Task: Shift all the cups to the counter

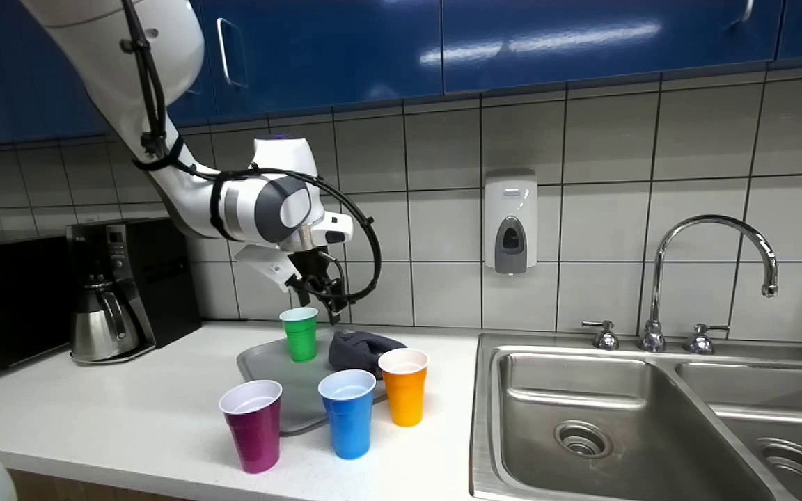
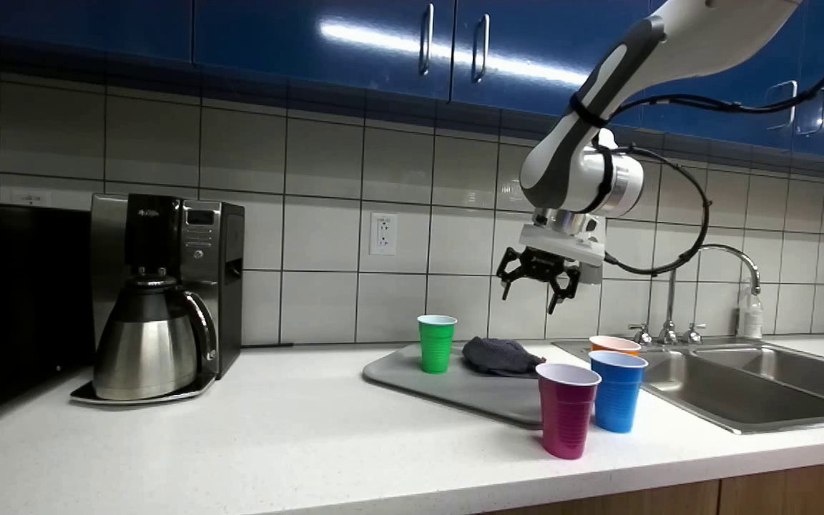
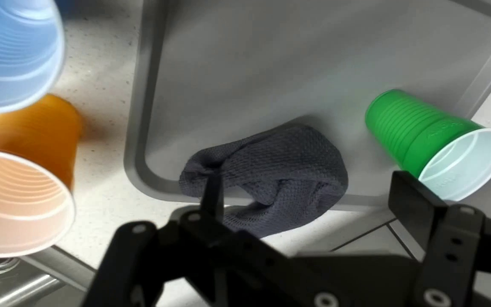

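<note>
A green cup (image 2: 435,346) is stood upright on a grey tray (image 3: 271,76) on an off-white kitchen counter (image 2: 204,458). A crumpled dark cloth (image 3: 271,175) is laid just beside it on the tray, and in the wrist view the cloth is seen draped over the tray's rim. Three more cups are placed upright directly on the counter, near the tray: a purple cup (image 1: 255,433), closest to the counter's front edge; a blue cup (image 1: 349,422), next to it; and an orange cup (image 1: 405,394), nearest the steel double sink (image 1: 575,383). In both exterior views, a robot arm (image 1: 192,200) is stretched in from above, and its black gripper (image 2: 528,302) is held in the air, apart from the cups. Its fingers (image 3: 415,209) are spread wide, with only air between them. On the side of the tray away from the sink, a coffee maker (image 2: 201,286) is placed, with a steel pot (image 2: 144,357) set on its base. A soap dispenser (image 1: 510,205) is mounted on the tiled wall (image 1: 446,229), below blue cupboards (image 1: 331,49).
</note>
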Controlling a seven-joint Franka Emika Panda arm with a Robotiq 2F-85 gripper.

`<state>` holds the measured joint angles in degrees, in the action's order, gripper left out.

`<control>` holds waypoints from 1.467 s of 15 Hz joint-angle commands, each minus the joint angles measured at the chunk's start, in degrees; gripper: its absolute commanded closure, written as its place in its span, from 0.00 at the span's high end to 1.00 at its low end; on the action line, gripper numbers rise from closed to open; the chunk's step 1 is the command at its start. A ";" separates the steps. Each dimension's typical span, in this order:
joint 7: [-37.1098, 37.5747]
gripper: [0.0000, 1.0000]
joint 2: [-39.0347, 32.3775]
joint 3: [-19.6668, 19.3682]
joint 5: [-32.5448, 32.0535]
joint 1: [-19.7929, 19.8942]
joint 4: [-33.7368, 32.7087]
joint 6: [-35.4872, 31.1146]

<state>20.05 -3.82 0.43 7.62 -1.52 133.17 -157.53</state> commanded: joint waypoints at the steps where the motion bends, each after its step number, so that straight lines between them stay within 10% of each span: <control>1: -2.58 1.00 -6.23 0.82 0.90 -0.57 -6.25 -1.61; 22: -3.39 1.00 -28.34 1.48 -0.81 -5.51 -34.70 7.29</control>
<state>16.48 -28.77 2.53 7.51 -6.11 104.50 -155.14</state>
